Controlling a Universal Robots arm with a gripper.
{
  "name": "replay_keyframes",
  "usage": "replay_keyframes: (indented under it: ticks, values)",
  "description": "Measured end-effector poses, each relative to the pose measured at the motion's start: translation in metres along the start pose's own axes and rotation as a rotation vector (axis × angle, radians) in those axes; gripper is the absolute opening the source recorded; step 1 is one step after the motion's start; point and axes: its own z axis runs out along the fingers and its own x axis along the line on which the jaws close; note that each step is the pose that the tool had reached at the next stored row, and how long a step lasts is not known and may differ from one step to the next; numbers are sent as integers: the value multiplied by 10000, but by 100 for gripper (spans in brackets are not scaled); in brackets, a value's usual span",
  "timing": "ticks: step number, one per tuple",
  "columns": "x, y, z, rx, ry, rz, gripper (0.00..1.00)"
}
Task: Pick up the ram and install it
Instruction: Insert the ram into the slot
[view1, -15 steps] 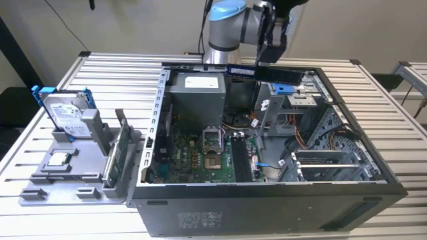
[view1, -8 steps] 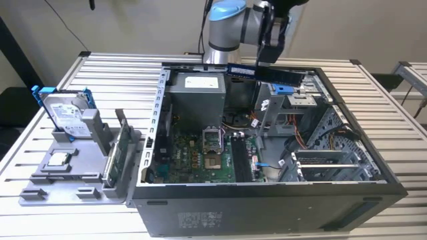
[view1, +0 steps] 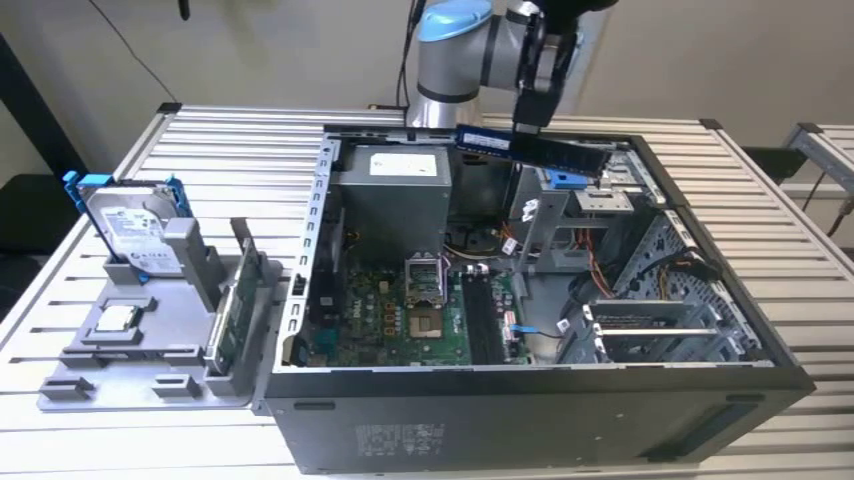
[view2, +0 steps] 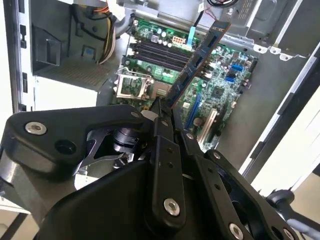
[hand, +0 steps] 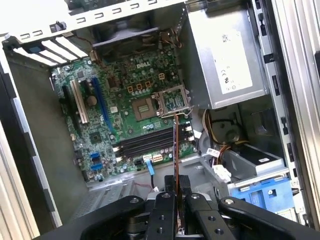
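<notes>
Your gripper (view1: 530, 125) clamped on ram (view1: 567, 153), fingers pinched shut on stick's upper edge. Ram hangs level below gripper, above open computer case (view1: 534, 420), near far wall beside power supply (view1: 400, 190) (edge-on in first wrist view). Memory slots (hand: 145, 142) on motherboard (view1: 400, 320) lie beneath, well apart from ram.

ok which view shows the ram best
The exterior view: the ram presents its broad blue face, held by the gripper above the open computer case. In the second wrist view the ram runs slanted away from the camera; in the first wrist view the ram is edge-on, a thin line.
</notes>
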Motion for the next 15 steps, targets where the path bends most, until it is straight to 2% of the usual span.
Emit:
replay_keyframes:
  ticks: [15]
  values:
    - [0,0,2,75,11,1554,14]
